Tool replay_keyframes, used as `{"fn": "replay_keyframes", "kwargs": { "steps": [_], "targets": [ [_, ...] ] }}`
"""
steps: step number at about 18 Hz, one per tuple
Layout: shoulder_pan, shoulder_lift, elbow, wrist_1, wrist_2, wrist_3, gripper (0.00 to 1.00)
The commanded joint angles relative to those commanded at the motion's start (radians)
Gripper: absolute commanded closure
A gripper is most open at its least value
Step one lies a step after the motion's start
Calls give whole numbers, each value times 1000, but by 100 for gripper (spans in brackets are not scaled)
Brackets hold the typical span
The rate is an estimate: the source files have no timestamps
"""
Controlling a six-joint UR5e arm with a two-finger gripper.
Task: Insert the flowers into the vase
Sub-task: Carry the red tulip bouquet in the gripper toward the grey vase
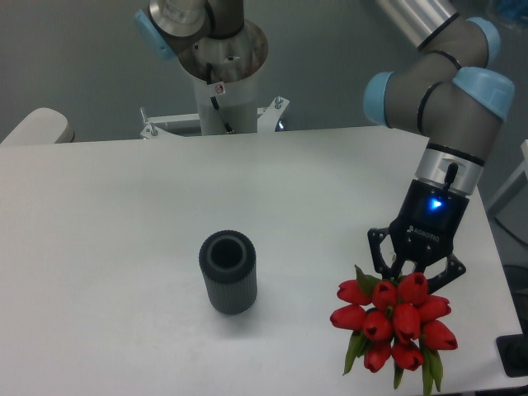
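The flowers [394, 326], a bunch of red tulip heads with thin green leaves, are at the front right of the table. My gripper [415, 276] is directly above and behind the bunch. Its black finger links slope inward and meet at the top of the bunch, shut on it, and the fingertips are hidden behind the upper tulip heads. The stems are hidden. The vase [228, 271], a small dark grey ribbed cylinder with a thick round rim, stands upright near the table's middle. It is well to the left of the flowers, and its mouth is open.
The white table [124, 214] ends close to the right of the flowers. The arm's base column [221, 91] stands at the back centre. A black object [516, 356] sits off the table's front right corner.
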Motion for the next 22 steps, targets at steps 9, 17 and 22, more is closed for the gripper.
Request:
{"fn": "replay_keyframes", "kwargs": {
  "steps": [9,17,22],
  "targets": [
    [-17,2,-6,5,-3,-24,90],
    [-44,3,-8,5,-3,-32,90],
    [-64,-3,-6,9,-82,-28,90]
  ]
}}
